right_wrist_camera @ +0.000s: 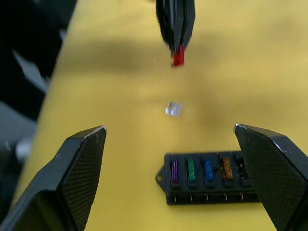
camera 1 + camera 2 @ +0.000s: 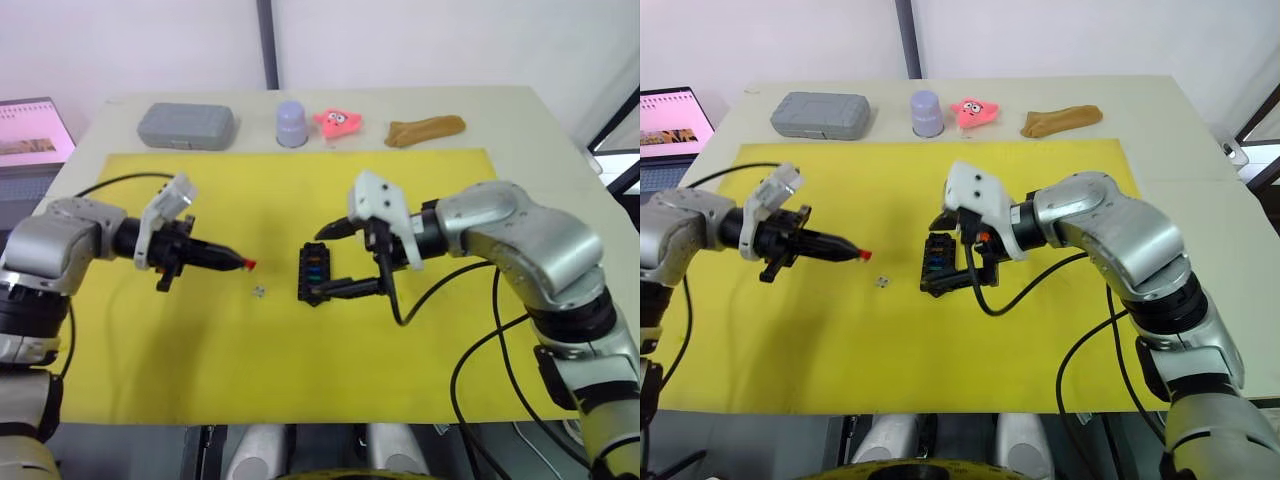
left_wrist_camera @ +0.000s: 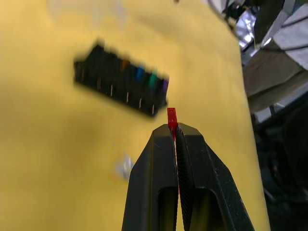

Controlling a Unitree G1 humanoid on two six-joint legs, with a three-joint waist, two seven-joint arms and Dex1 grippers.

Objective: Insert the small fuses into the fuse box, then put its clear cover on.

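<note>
- Holding the red fuse pinched tight at the very tip of the left jaws, tilted down toward the mat, so I'd say we're mid-way through the insert step.
- Just past those jaw tips, down on the yellow mat, sits the pale grey fuse, loose and not picked up yet.
- Further out ahead of the left jaws is the fuse box, with purple, green, blue and orange fuses already seated in one row.
- Right jaws are spread wide, in the air well above the fuse box, looks like they're there to take the red fuse. The pads don't touch it yet.
- My guess at the next move: bring the red fuse to the open right jaws and let go once they close on it, then go back for the grey one. The clear cover comes last; I can't pick it out for sure.
- Surface is a pale bench with the mat on top. At the back edge: grey case, lilac cup, pink toy, brown lump. A laptop sits off the left side, with a white wall behind.
</note>
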